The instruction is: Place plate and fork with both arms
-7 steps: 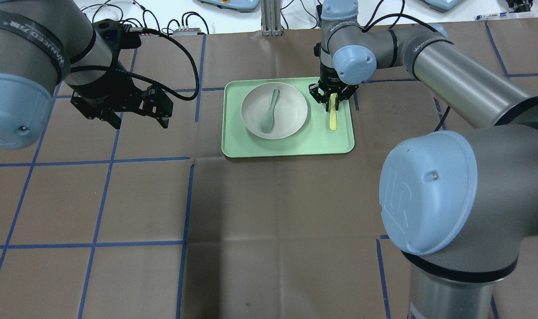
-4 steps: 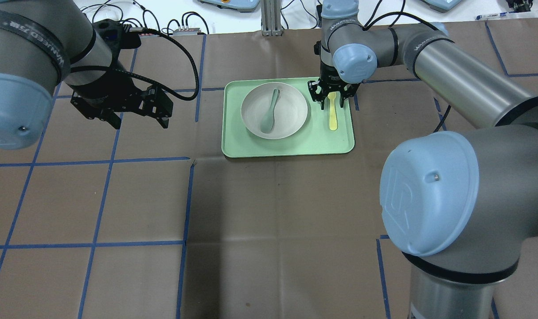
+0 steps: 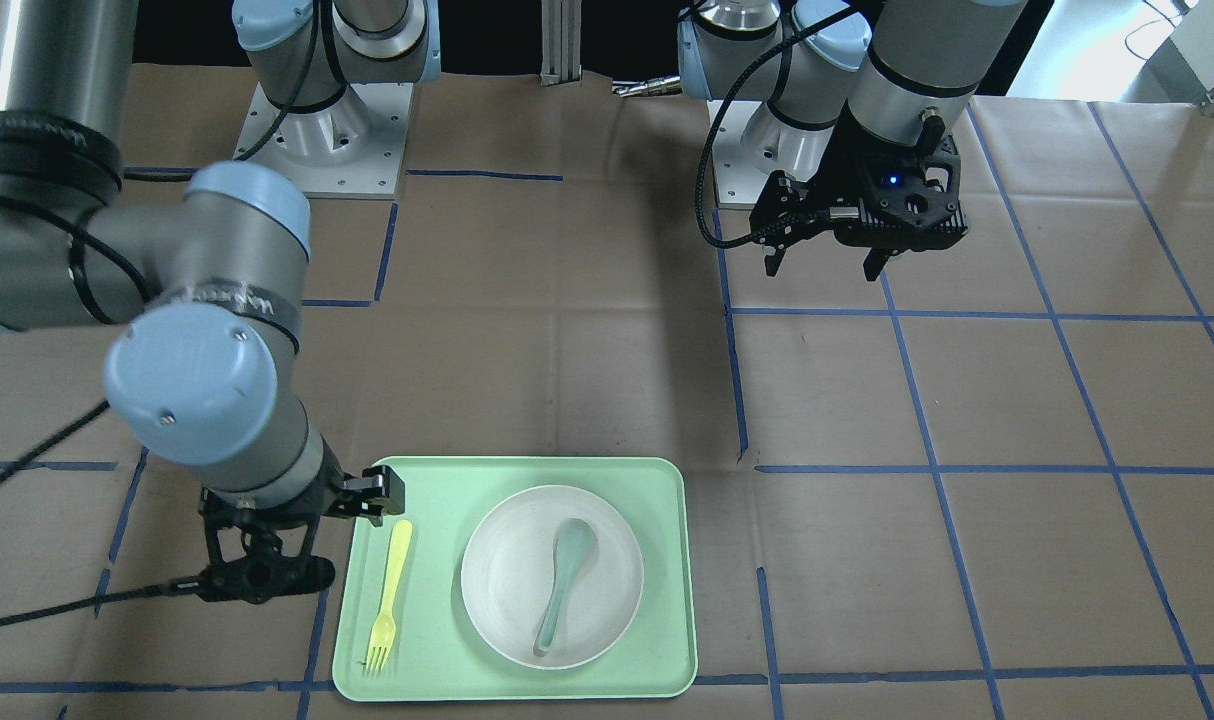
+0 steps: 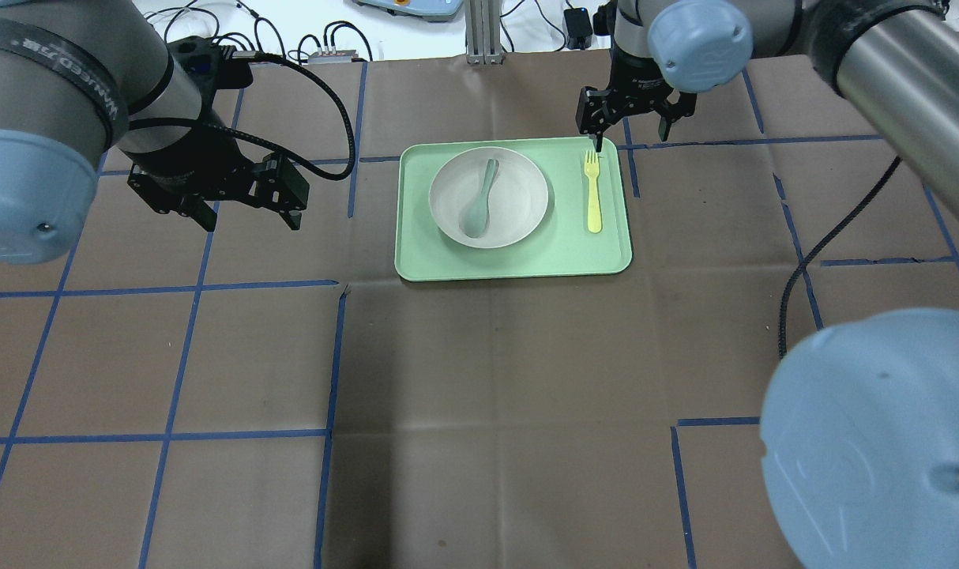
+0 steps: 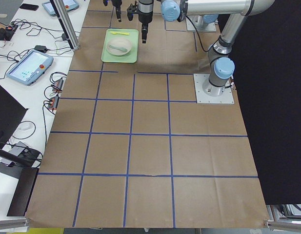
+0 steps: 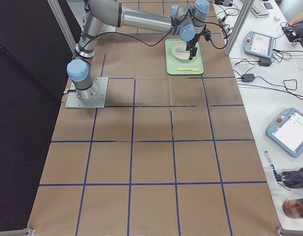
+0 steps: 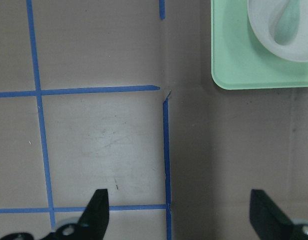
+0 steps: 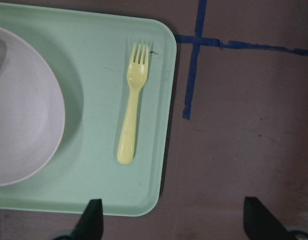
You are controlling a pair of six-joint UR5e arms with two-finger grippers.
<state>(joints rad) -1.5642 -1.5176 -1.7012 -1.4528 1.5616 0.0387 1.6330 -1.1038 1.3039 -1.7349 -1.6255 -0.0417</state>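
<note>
The off-white plate (image 4: 519, 197) sits in the left half of the mint-green tray (image 4: 511, 265), with a grey-green spoon (image 4: 479, 201) in it. The pale-yellow fork (image 4: 593, 194) lies flat on the tray to the plate's right, tines toward the far side. My right gripper (image 4: 633, 126) is open and empty, raised over the tray's far right corner, apart from the fork. In the right wrist view the fork (image 8: 132, 115) lies between the open fingers (image 8: 91, 220). My left gripper (image 4: 250, 220) is open and empty, above the table left of the tray.
Brown paper with blue tape lines covers the table. In the front-facing view the fork (image 3: 389, 590) and plate (image 3: 507, 580) show on the tray (image 3: 527, 470), with the right gripper (image 3: 312, 540) beside the tray edge. Cables and teach pendants lie beyond the far edge.
My right gripper was down at the fork's tine end, then opened, let the fork go, and rose away toward the far side. The fork lies on the tray. The left arm has not moved.
</note>
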